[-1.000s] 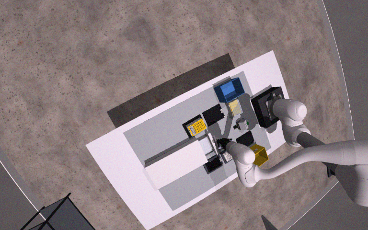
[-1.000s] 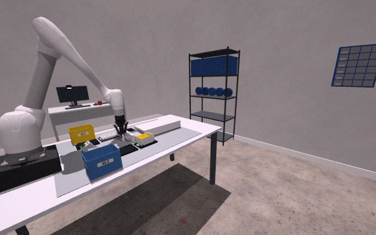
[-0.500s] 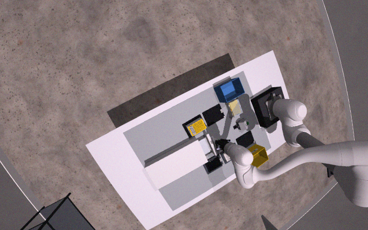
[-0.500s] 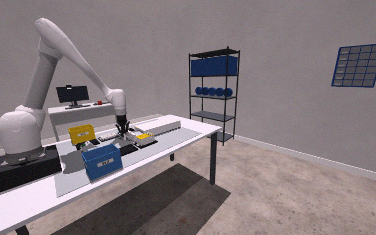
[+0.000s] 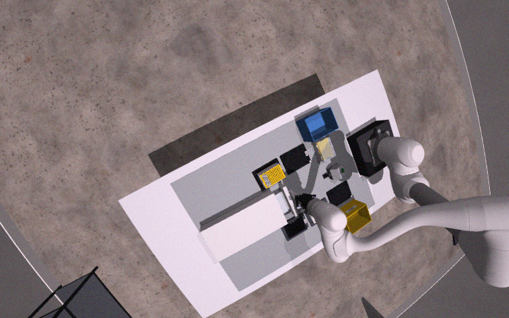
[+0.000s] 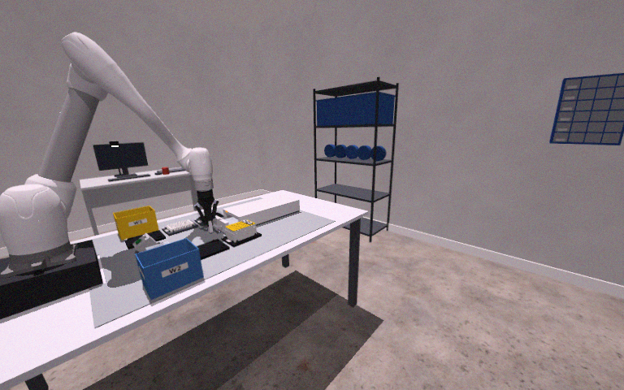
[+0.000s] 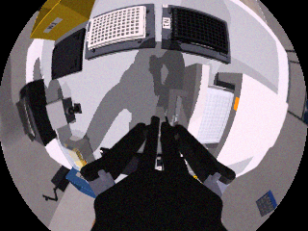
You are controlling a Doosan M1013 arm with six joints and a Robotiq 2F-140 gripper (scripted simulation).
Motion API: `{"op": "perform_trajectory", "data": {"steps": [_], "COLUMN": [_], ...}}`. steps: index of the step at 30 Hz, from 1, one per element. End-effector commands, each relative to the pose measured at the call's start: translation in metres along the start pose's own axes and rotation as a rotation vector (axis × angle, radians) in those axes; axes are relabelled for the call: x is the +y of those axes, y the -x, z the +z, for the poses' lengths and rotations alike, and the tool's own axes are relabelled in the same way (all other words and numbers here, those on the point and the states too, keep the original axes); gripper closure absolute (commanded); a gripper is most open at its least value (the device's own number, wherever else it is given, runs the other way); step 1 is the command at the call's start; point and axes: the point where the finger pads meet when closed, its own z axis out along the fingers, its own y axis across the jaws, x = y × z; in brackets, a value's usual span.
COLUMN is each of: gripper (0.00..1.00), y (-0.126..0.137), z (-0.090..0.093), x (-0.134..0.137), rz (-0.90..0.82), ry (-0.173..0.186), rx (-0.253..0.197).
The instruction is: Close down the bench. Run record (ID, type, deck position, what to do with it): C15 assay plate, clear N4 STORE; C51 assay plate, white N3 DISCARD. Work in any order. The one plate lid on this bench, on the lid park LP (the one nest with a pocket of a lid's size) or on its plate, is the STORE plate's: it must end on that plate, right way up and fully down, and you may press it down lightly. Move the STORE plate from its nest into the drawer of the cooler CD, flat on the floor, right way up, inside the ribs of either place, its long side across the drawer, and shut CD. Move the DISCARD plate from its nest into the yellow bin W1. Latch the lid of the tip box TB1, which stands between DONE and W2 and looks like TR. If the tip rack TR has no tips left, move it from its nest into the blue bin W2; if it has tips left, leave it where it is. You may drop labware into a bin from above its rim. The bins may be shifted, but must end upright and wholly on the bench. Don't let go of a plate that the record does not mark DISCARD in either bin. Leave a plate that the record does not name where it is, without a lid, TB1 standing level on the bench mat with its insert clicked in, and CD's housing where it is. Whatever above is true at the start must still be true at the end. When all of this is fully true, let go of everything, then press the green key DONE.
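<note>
Gripper (image 7: 160,130) fully closed, fingertips pressed together, nothing held. Pointing down, just at the front end of the cooler CD (image 5: 240,228), the long white box on the bench mat (image 5: 210,183).

Positions rel. to CD:
- Drawer at CD's front end pulled out a good way; its white tray (image 7: 215,115) shows in wrist view just right of the fingers. Contents: can't tell.
- White assay plate (image 7: 117,26) in its black nest beyond the gripper, away from CD front, next to yellow bin W1 (image 6: 136,222).
- Dark nest w/ grid (image 7: 195,29) beside the white plate; whether a clear plate sits in it: can't tell.
- Rack w/ yellow top (image 5: 272,175) in a black nest, close off CD's front corner.
- Second yellow-topped box (image 5: 325,148) farther off, touching or nearly touching blue bin W2 (image 5: 317,124).
- Green DONE key (image 5: 341,170) betw. that box and W1, well apart from CD.

Both bins upright on bench.
</note>
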Motion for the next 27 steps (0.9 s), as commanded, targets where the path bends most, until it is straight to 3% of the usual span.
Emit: {"op": "perform_trajectory", "data": {"steps": [1, 27], "gripper": [1.0, 1.0], "y": [0.0, 0.0], "z": [0.0, 0.0], "x": [0.005, 0.034], "rz": [0.0, 0.0], "ry": [0.0, 0.0], "rx": [0.0, 0.0]}}
